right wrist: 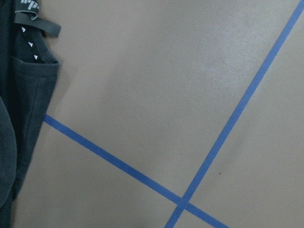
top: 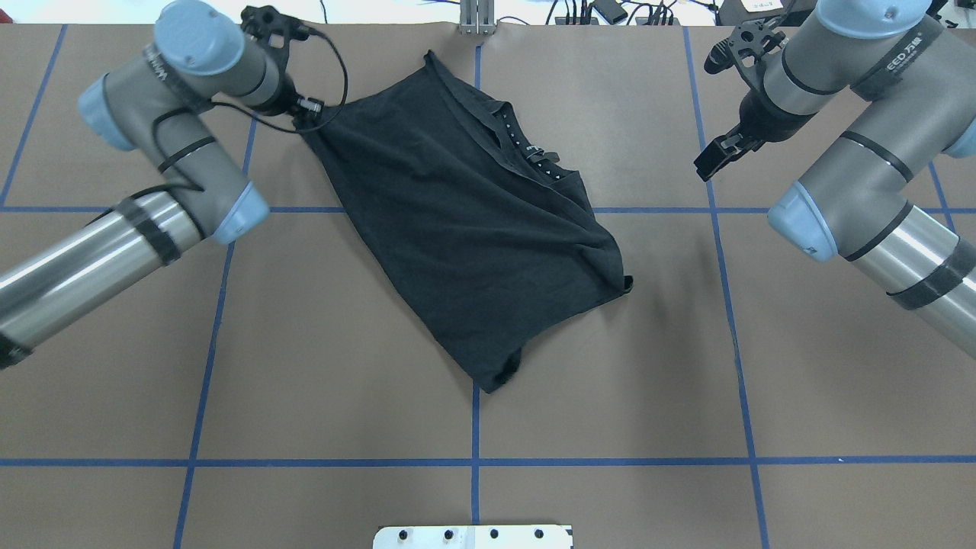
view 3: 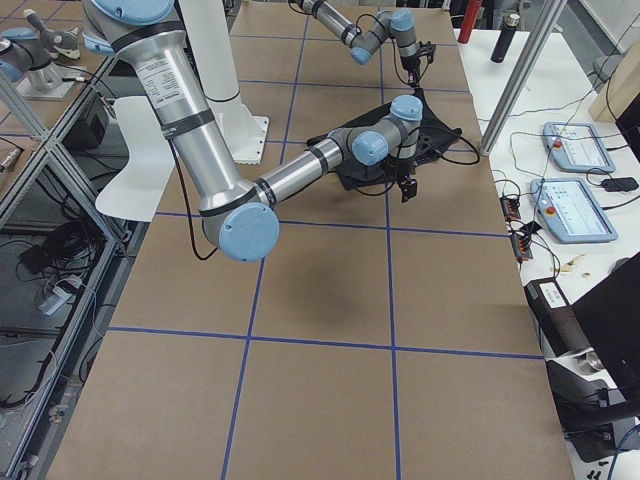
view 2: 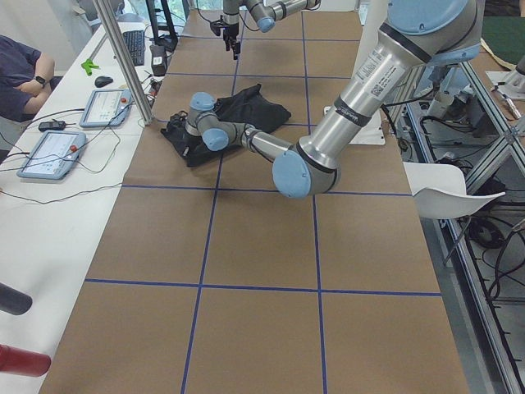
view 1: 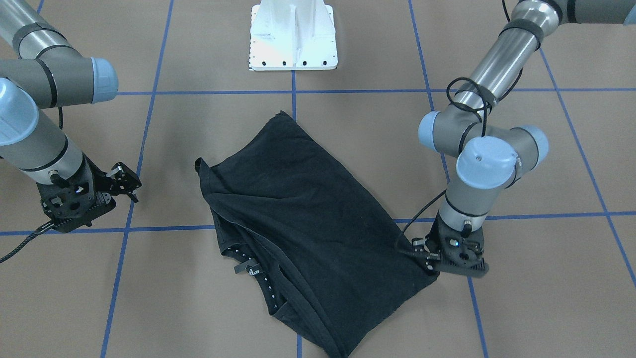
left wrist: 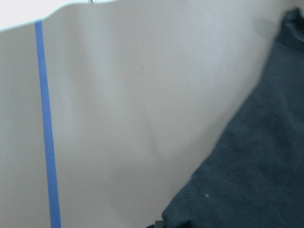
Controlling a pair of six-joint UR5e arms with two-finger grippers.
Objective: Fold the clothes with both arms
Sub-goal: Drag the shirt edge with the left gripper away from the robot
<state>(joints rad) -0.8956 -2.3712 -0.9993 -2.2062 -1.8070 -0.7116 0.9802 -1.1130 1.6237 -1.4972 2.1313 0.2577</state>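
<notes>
The black T-shirt point(view 1: 308, 214) point(top: 457, 229) lies folded and skewed on the brown table, its white-dotted neck tag point(view 1: 248, 268) point(top: 537, 156) on top near the far edge. No chest print shows. My left gripper point(view 1: 433, 268) point(top: 307, 118) is down at the shirt's far-left corner, which is drawn to a point under it; it looks shut on that corner, though the wrist hides the fingers. The left wrist view has the cloth point(left wrist: 251, 166) at lower right. My right gripper point(view 1: 130, 186) point(top: 709, 164) hangs open above bare table, well to the right of the shirt point(right wrist: 14, 118).
The white pedestal base point(view 1: 293, 44) point(top: 473, 537) stands at the robot's side of the table. Blue tape lines point(top: 474, 427) grid the surface. Cables and plugs point(top: 610, 11) line the far edge. A seated person point(view 2: 20, 74) and tablets point(view 2: 53, 152) are at the side desk.
</notes>
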